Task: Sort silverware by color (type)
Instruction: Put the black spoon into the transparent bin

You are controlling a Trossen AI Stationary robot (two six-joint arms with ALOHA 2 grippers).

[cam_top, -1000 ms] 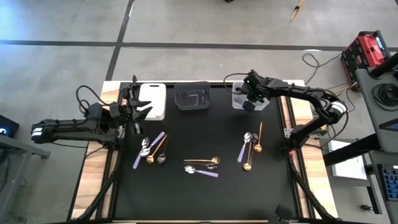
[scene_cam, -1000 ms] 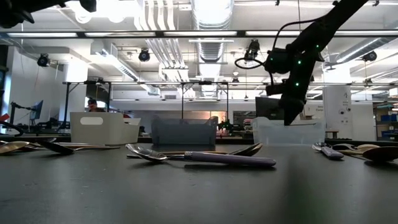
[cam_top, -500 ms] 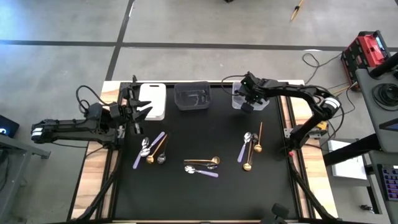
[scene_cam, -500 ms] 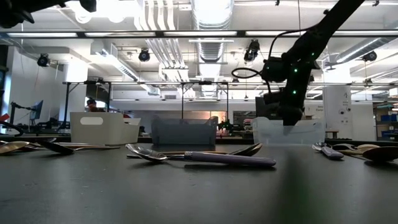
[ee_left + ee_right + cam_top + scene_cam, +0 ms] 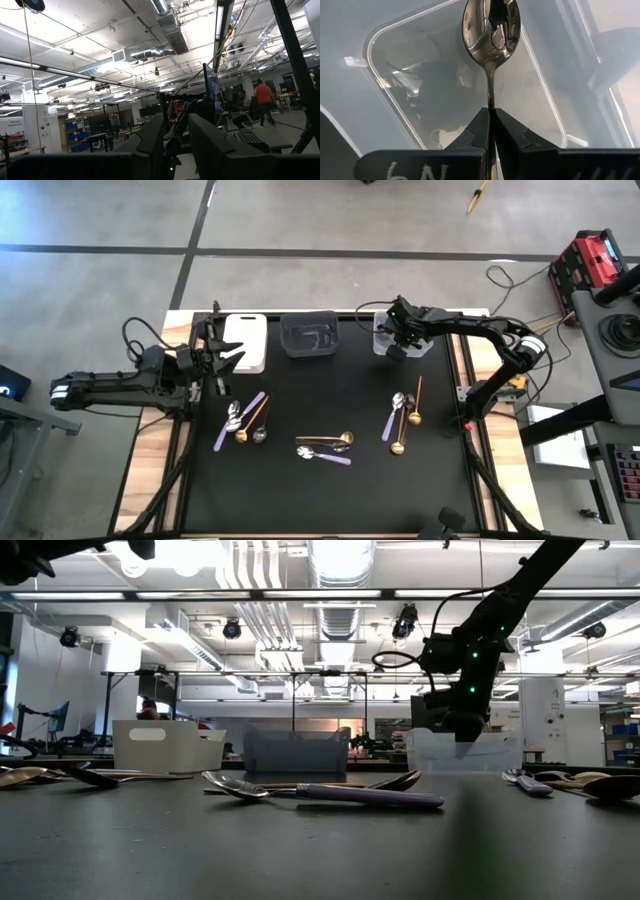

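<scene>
My right gripper hangs over the clear bin at the far right of the black mat and is shut on a dark silver spoon. The spoon's bowl points down into the bin. Loose silverware lies flat on the mat in three groups: gold, lilac-handled and silver pieces at the left, in the middle and at the right. My left gripper waits open beside the white bin; its wrist view looks only into the room. My right gripper pinches the spoon's thin handle between its two fingers, which run along the handle. The bowl sticks out beyond the fingertips, lifted clear above the clear bin's floor.
A dark bin stands between the white and clear bins along the mat's far edge; it looks empty. The nearest part of the mat is bare. Wooden table strips flank the mat. A person stands far off in the room.
My right gripper, keeping the spoon, has moved a little toward the table's left and far edge, over the clear bin, and turned slightly. It has held still for the last half second. The silverware on the mat has stayed put.
</scene>
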